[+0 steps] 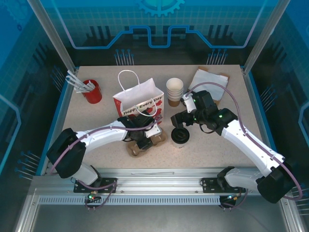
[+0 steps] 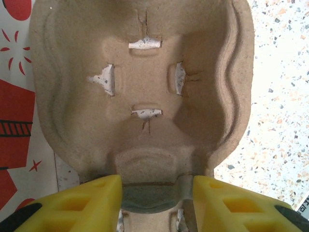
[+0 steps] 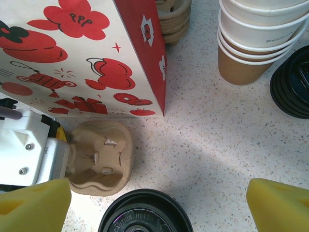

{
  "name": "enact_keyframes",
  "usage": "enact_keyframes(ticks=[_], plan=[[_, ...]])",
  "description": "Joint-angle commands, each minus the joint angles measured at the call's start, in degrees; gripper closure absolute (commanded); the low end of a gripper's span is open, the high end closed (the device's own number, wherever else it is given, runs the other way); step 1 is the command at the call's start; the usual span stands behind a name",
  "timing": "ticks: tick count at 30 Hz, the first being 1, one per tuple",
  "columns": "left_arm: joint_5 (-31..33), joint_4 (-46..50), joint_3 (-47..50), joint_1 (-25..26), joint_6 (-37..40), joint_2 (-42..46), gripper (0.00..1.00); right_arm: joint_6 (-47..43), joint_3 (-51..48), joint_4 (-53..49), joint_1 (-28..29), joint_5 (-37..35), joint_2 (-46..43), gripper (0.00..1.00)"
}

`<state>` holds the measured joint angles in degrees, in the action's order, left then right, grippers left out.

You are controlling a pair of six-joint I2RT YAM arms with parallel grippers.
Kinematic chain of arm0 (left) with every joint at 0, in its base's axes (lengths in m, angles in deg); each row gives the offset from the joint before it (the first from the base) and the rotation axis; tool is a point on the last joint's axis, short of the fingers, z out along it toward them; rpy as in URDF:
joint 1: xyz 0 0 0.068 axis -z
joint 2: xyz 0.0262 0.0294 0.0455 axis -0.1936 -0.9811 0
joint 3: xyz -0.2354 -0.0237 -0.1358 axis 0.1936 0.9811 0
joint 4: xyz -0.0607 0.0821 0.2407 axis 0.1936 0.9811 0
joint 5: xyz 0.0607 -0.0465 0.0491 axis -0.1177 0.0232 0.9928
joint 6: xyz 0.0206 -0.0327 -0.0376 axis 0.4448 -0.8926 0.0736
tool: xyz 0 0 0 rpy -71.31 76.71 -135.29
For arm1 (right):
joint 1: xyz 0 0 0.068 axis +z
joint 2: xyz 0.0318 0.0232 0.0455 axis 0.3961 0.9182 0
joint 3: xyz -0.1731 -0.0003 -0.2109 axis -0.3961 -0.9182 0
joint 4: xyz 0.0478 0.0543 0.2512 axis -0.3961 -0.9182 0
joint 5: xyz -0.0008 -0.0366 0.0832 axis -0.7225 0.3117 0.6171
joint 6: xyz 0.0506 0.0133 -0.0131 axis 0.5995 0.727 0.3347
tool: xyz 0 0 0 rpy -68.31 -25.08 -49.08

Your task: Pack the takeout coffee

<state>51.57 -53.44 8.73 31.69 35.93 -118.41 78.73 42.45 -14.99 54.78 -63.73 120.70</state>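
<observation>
Over the takeout coffee [image 3: 145,218], right claw [image 3: 157,203] hangs wide open.

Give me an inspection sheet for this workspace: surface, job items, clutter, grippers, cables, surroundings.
Surface: speckled table, no spills seen.
Job's things: coffee lidded and upright on the table; carrier beside it; bag upright behind both.
Clutter: cup stack, lids, white papers, red cup holding white sticks.
Grippers: left gripper closed on the carrier's middle; right gripper open above the coffee.
Cables: purple cable on each arm, no snag seen.
Surroundings: blue panels, metal frame.
</observation>
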Motion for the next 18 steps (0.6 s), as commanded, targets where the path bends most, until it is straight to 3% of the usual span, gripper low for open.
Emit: enact_keyframes(ticks=[1, 18], plan=[[1.55, 2.31, -2.16, -0.44, -1.33, -1.15, 0.56, 0.79, -0.35, 0.59, -0.08, 1.26, -1.23, 0.05], [2.20, 2.84, -2.62, -1.00, -1.34, -2.49, 0.54, 1.08, -0.04, 0.65, 0.89, 1.49, -0.05, 0.05]])
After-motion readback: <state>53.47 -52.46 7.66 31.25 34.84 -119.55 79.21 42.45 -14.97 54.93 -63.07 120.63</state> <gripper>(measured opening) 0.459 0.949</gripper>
